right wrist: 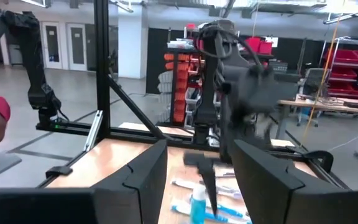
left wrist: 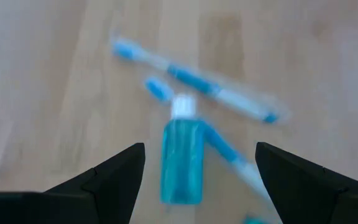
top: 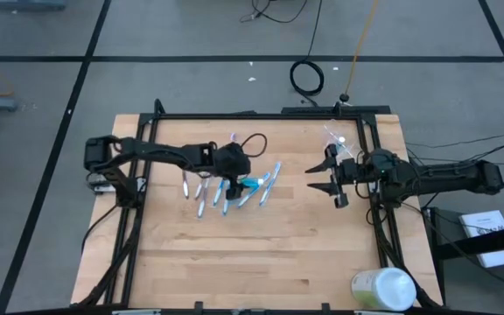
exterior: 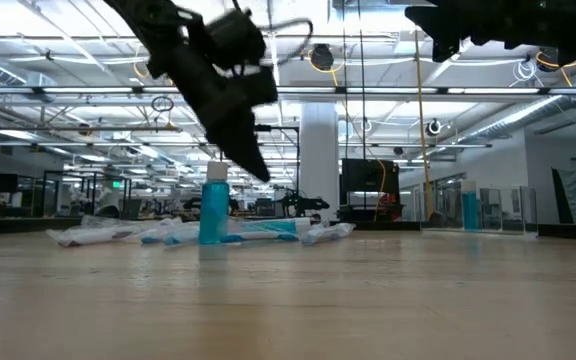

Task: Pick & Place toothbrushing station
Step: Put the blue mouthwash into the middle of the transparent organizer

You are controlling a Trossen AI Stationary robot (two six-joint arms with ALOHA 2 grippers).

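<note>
Partly done, by my read: left gripper (left wrist: 194, 165) hangs spread wide over the upright teal bottle (exterior: 213, 212), gripping nothing, with toothbrushes (top: 268, 184) lying scattered flat around it mid-table. Right gripper (top: 324, 178) waits open, empty, near the right edge. Clear cup (top: 338, 142) sits at the far right corner; another teal bottle is already in it, so the rest's left.

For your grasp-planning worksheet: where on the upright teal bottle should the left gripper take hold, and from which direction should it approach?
Grip the teal bottle across its straight-sided body, below the white cap, coming down from above. It stands upright among flat-lying toothbrushes, so a low side approach would likely knock them. The left gripper already hangs over it, open, fingers either side.
</note>
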